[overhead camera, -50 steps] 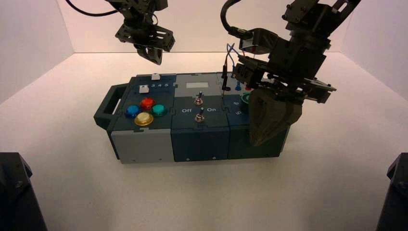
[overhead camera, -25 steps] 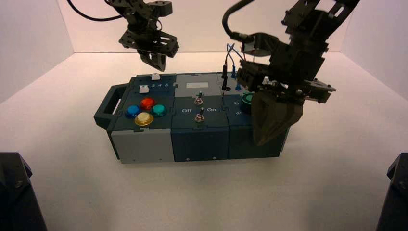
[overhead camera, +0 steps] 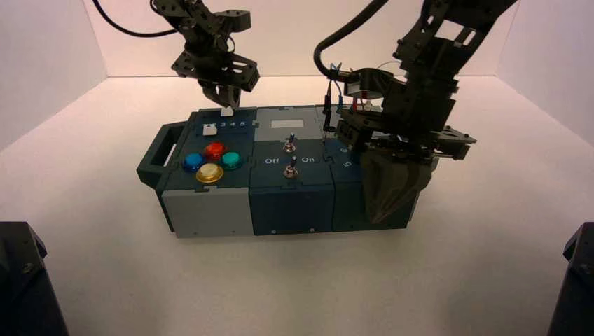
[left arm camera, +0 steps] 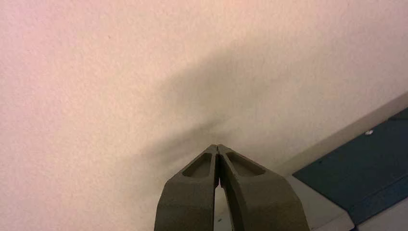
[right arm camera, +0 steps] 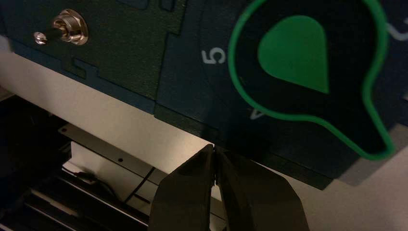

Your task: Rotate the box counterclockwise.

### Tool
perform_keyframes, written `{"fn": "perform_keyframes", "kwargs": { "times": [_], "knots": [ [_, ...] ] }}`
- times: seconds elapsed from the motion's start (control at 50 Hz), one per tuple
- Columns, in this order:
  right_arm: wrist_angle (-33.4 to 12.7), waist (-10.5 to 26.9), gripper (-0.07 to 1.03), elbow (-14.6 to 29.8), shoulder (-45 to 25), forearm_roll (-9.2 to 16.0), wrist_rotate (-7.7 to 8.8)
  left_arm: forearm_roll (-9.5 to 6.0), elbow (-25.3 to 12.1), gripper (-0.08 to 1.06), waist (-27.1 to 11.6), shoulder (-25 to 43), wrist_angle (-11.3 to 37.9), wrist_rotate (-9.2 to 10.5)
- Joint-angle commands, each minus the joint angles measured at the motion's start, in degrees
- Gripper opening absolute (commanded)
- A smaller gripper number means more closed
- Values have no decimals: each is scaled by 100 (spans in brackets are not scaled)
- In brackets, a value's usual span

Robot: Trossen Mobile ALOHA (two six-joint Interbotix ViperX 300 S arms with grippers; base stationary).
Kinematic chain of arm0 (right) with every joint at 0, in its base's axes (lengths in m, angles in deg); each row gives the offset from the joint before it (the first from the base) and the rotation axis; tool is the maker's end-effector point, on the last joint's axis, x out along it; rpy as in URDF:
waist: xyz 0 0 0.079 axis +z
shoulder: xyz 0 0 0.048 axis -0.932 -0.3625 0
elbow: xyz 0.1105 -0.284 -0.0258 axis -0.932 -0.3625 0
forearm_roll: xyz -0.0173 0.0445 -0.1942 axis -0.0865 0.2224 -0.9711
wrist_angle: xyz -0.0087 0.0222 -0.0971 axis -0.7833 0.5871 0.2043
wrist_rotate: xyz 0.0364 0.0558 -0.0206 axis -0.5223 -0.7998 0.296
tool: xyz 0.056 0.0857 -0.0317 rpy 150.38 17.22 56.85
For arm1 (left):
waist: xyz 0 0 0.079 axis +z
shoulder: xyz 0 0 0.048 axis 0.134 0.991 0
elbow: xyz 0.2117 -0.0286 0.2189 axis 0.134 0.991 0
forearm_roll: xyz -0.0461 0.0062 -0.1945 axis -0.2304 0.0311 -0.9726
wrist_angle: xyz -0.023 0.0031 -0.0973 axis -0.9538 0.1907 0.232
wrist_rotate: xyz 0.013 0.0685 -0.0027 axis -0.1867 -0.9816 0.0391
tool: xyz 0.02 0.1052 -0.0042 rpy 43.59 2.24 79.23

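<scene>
The box (overhead camera: 287, 199) lies long across the middle of the white table, with a handle (overhead camera: 155, 157) on its left end. On top are blue, red, teal and yellow buttons (overhead camera: 209, 172), two toggle switches (overhead camera: 288, 145) and plugged wires (overhead camera: 329, 105). My left gripper (overhead camera: 224, 102) is shut and hangs just over the box's far left edge; the left wrist view shows its tips (left arm camera: 217, 147) over the table beside the box's corner (left arm camera: 356, 166). My right gripper (overhead camera: 383, 213) is shut, pointing down at the box's front right corner. Its wrist view shows its tips (right arm camera: 214, 149) by the green knob (right arm camera: 298, 53).
Two white slider caps (overhead camera: 209, 129) sit on the box's far left part. A toggle switch (right arm camera: 70, 29) and the numeral 5 show near the knob. Dark arm bases stand at the near left (overhead camera: 21, 280) and near right (overhead camera: 574, 280). White walls enclose the table.
My left gripper has come down and forward to the box's far left edge. My right gripper has sunk lower at the front right corner and now hides the knob. The box has not visibly moved.
</scene>
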Motion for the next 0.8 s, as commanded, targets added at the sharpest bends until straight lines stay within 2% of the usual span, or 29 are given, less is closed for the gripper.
{"fn": "perform_keyframes", "kwargs": {
  "times": [0.02, 0.22, 0.52, 0.8],
  "knots": [
    [35, -70, -2, 185, 18, -158, -9, -9, -18, -3, -9, -123, -26, 0],
    [88, -316, -2, 141, 18, -325, -26, -53, 26, -3, -18, -123, -26, 18],
    [123, -492, -2, 167, 18, -510, -26, -62, 132, -3, -88, -193, -9, 26],
    [53, -861, -2, 185, 9, -826, -26, -70, 264, -3, -246, -290, -9, 35]
  ]
}}
